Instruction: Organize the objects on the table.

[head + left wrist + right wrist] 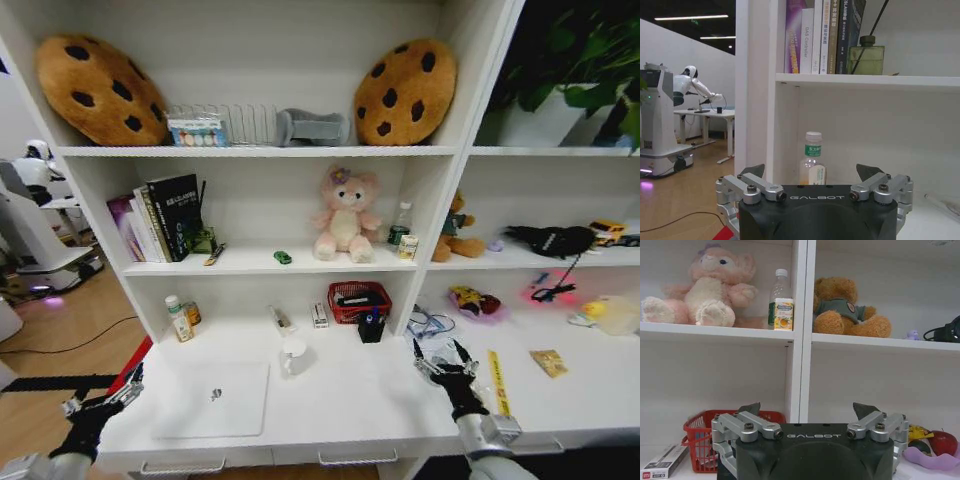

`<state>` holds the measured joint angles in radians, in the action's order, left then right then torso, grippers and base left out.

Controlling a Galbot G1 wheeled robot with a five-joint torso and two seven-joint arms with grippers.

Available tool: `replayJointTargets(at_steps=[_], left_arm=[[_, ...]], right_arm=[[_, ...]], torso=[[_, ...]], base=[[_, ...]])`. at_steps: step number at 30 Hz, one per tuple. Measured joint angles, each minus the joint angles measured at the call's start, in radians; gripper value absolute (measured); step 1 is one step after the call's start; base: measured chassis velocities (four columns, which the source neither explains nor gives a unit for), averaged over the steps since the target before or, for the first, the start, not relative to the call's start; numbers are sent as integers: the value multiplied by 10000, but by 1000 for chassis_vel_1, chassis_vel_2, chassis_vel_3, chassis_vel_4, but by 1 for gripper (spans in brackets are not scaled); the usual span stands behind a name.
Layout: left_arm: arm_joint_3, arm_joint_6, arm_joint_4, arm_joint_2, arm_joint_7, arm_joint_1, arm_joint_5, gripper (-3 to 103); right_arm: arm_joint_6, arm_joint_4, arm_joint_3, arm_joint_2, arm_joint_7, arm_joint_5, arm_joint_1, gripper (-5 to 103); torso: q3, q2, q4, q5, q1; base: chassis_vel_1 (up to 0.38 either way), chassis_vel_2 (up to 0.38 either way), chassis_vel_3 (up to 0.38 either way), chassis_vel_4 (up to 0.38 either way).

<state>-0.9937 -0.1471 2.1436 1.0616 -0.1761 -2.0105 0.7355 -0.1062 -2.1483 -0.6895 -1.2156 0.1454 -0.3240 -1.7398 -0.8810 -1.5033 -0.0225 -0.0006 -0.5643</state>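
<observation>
Thin silver closed laptop (212, 398) lies flat on the long white desk (350, 405), front left; likely stiff, slick and fairly heavy, best pinched at an overhanging edge. Left gripper (103, 405) and right gripper (438, 362) hover empty, jaws spread. Red mesh basket (359, 301) holds dark items, unidentifiable.

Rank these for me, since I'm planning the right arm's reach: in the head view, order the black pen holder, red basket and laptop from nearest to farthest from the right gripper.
From the right gripper:
1. Black pen holder, on the desk just to its left.
2. Red basket, behind the holder by the shelf back.
3. Laptop, far across on the desk's left side.
</observation>
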Motion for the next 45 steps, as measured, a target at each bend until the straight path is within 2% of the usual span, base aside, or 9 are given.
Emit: replayJointTargets(at_steps=[3, 31, 36, 45], left_arm=[[0, 0, 0, 0, 0, 1, 0, 100], [0, 0, 0, 0, 0, 0, 0, 100], [0, 0, 0, 0, 0, 0, 0, 100], [0, 0, -1, 0, 0, 0, 0, 100]], right_arm=[[0, -44, 26, -6, 11, -5, 4, 100], [-31, -93, 197, -57, 35, 58, -35, 100], [-448, -150, 787, -195, -192, 773, -112, 100], [-480, 561, 1786, 19, -119, 1057, 503, 100]], torso=[[1, 0, 0, 8, 1], [0, 0, -2, 7, 1], [0, 0, 0, 3, 1], [0, 0, -1, 7, 1]], base=[[-94, -100, 104, 133], [-114, -109, 105, 104], [0, 0, 0, 0], [2, 1, -6, -1]])
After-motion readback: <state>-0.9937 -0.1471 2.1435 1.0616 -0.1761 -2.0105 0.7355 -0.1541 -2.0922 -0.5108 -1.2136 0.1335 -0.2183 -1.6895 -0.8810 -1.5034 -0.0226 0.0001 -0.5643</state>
